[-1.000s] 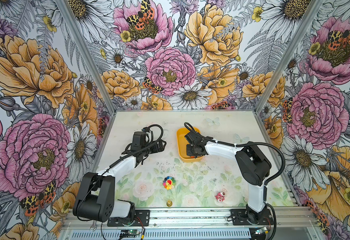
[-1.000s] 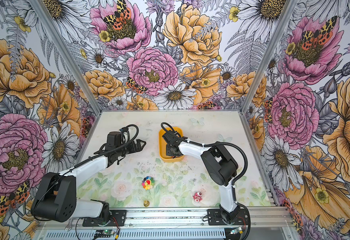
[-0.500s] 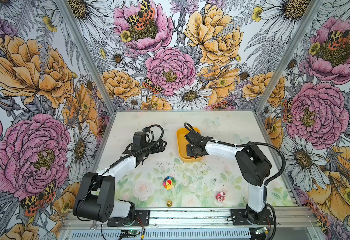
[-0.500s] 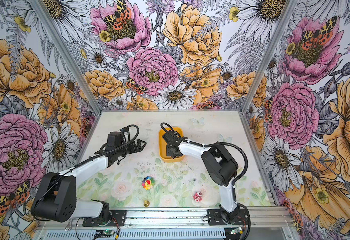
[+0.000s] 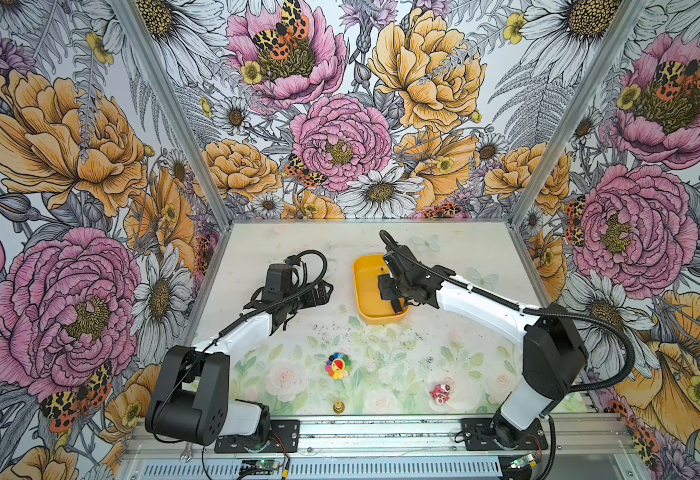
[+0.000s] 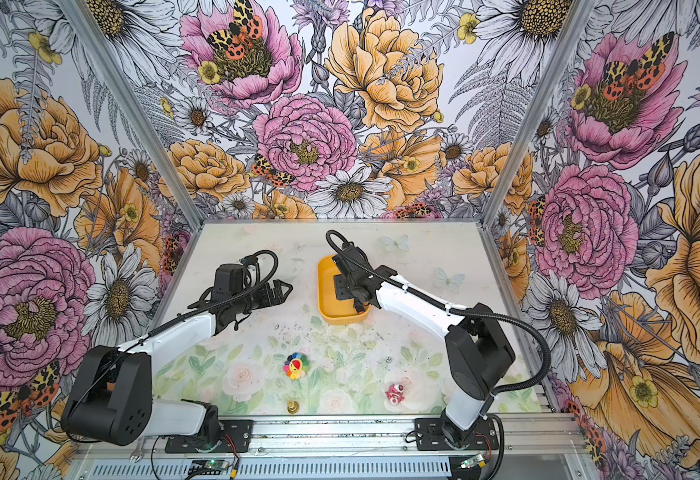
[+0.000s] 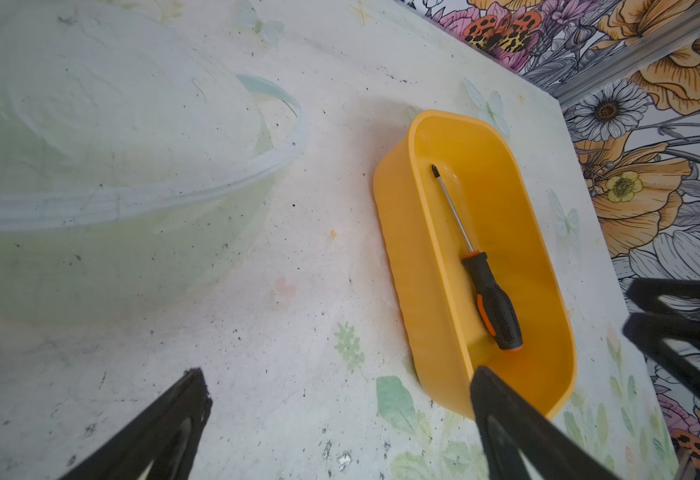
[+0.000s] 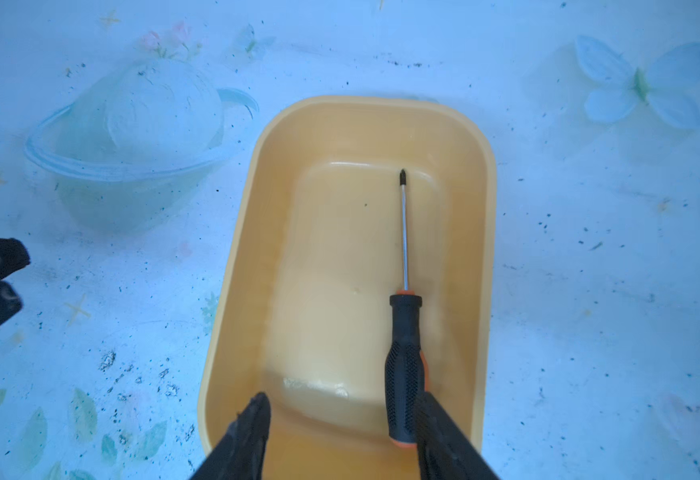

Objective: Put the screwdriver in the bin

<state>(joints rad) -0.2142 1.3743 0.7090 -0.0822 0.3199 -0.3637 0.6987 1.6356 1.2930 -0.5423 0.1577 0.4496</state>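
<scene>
The screwdriver (image 8: 404,361), black-handled with an orange end cap, lies flat on the floor of the yellow-orange bin (image 8: 232,266). Its tip points at the bin's far end. My right gripper (image 8: 340,401) hovers open over the bin's near end; the handle lies just inside one finger and is not clamped. In the left wrist view the screwdriver (image 7: 491,301) rests loose in the bin (image 7: 398,232). My left gripper (image 7: 338,374) stands open and empty over the table beside the bin. In both top views the right gripper (image 5: 388,286) covers most of the screwdriver, and the left gripper (image 5: 323,291) sits left of the bin (image 5: 365,286).
A rainbow flower toy (image 5: 337,365), a small red-and-white toy (image 5: 439,392) and a small brass piece (image 5: 338,408) lie on the table's front half. A silver wrench (image 5: 185,457) lies on the front rail. Flowered walls enclose three sides.
My right gripper's jaws have parted over the bin, and the screwdriver now lies free on the bin's floor. The left arm has not moved.
</scene>
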